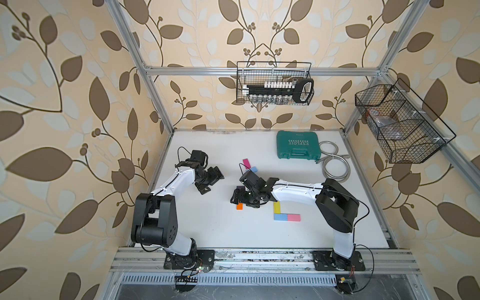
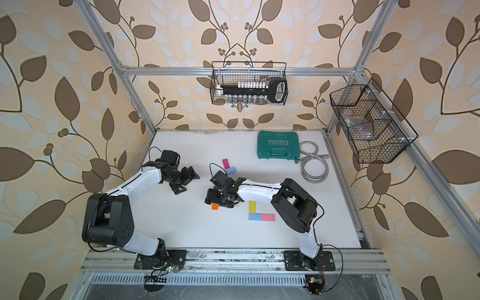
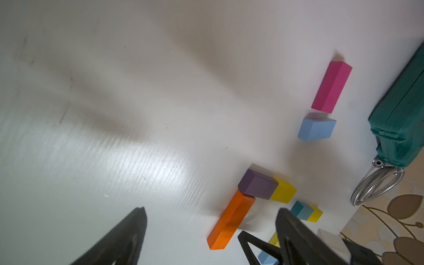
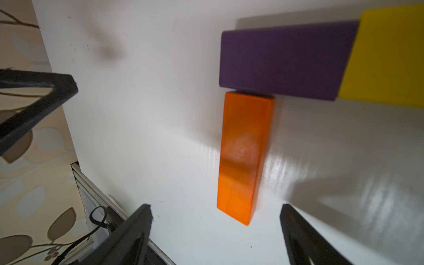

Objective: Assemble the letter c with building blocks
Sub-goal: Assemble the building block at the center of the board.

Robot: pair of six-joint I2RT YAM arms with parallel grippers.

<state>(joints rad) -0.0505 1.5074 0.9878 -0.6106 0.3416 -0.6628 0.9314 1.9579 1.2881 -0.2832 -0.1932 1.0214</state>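
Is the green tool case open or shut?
Shut: the green tool case lies flat, lettered lid closed on its base, with no gap between the halves.

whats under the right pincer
An orange block lies flat under the open right pincer, its end meeting a purple block. In both top views the pincer hides most of them.

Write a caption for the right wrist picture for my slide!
Open right gripper above an orange block whose end meets a purple block, with a yellow block beside it.

table (image 1: 207, 228) bare beside orange block (image 1: 239, 206), green case (image 1: 298, 144) (hose (image 3: 387, 171) alongside) at back
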